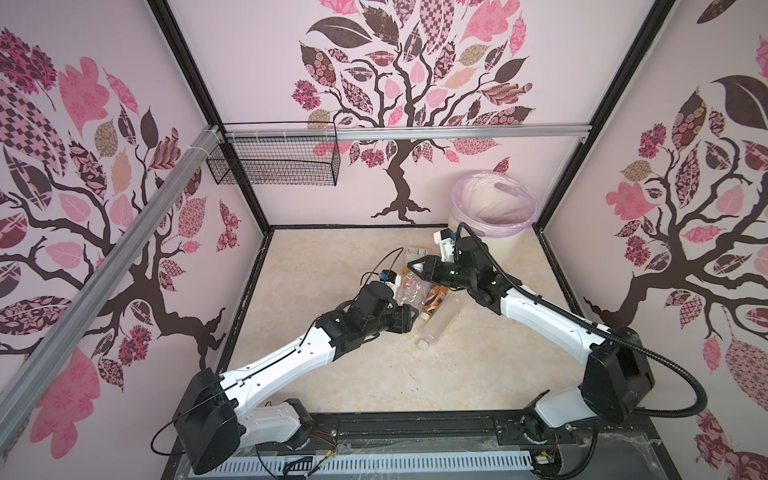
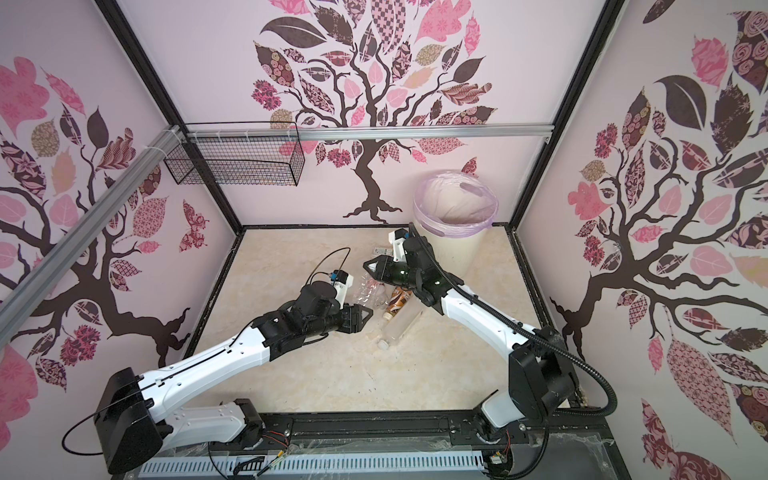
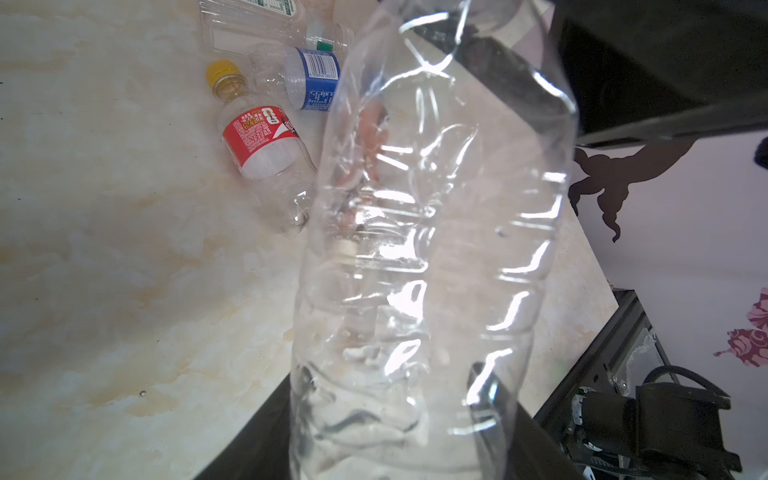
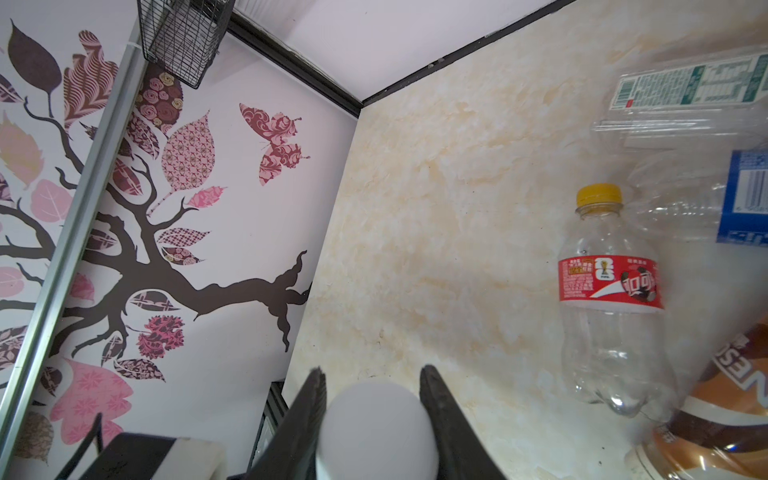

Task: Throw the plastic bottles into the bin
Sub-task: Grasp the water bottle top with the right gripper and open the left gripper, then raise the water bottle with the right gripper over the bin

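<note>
Mid-floor, at 8 o'clock from the bin (image 1: pixel 511 245), right gripper (image 4: pixel 372 372) is clamped on a white cap (image 4: pixel 374 419), apparently of the clear bottle (image 3: pixel 436 249), while left gripper (image 1: pixel 411 316) straddles that bottle's body, grip not discernible; likely a handover to the arm nearer the bin.

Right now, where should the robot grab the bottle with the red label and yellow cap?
The red-label bottle lies flat on the floor with its long sides showing. So probably grab its middle, at the red label, coming straight down from above and squeezing across it. A blue-label bottle crowds the yellow cap end.
</note>
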`<state>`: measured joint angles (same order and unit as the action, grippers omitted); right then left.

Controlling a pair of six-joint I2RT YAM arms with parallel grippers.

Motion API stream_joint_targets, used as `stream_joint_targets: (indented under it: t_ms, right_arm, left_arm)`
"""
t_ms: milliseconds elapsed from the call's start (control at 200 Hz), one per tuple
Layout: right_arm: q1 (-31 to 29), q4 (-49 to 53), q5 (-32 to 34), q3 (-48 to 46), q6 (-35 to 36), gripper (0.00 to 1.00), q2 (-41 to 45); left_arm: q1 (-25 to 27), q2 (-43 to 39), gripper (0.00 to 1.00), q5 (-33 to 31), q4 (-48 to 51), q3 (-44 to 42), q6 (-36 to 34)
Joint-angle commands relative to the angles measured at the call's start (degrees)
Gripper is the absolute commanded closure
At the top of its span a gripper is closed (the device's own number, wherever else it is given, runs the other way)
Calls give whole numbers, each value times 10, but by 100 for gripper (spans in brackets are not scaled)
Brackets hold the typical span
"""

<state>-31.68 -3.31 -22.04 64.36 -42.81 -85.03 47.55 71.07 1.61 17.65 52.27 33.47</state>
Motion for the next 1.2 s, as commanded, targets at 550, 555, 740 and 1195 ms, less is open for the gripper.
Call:
stream_joint_targets:
  t_ms: [550,555,740,1195]
  right_arm:
    - [67,151,134,164,153,77,37]
    - [67,153,136,167,155,77,38]
    - [95,215,200,310,209,78,35]
    - [115,181,469,616,406,80,21]
  left_arm:
    - [-8,18,2,-50,41,140,-90]
    - [-8,19,2,-50,42,142,-91]
    - [-10,59,2,-40,43,253,-130]
    - [-10,149,2,13,17,420,-151]
